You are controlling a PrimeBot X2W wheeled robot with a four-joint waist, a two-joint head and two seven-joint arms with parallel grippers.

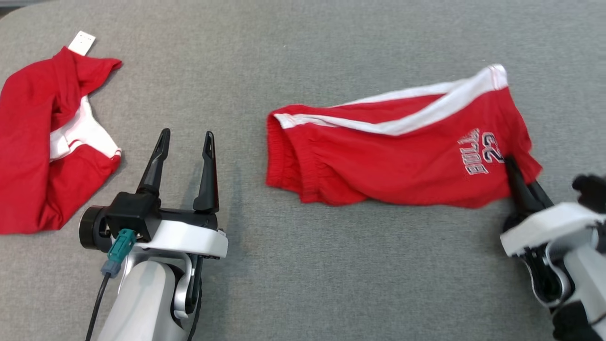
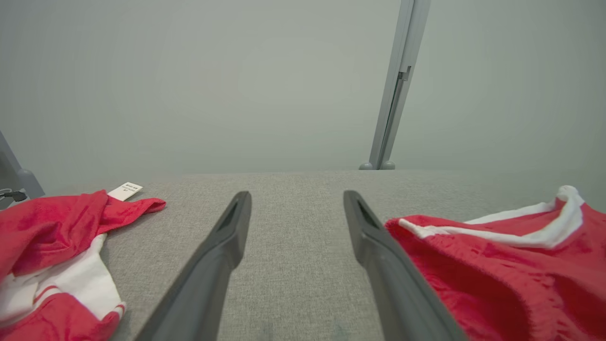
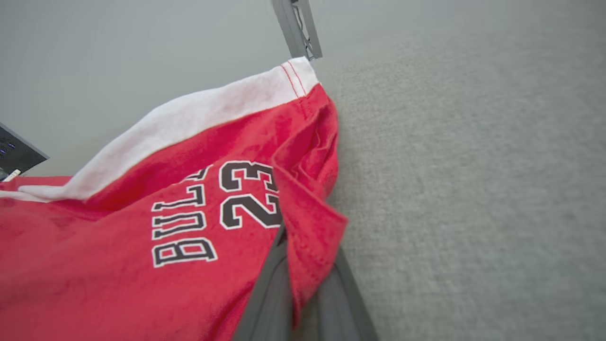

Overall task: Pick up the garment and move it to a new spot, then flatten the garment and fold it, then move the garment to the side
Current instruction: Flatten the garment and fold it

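At lower right of the head view: right gripper (image 1: 514, 169) clamped on the hem corner of the red shorts (image 1: 378, 151), beside the "23" print | shorts lie on the grey table (image 1: 303, 265) | left gripper (image 1: 187, 136) fingers spread, empty, between shorts and crumpled red garment (image 1: 33, 142) at far left

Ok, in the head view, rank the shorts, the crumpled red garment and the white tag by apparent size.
1. shorts, largest
2. crumpled garment, second, though the picture's left edge cuts it off, so these two are unsure
3. tag, clearly smallest
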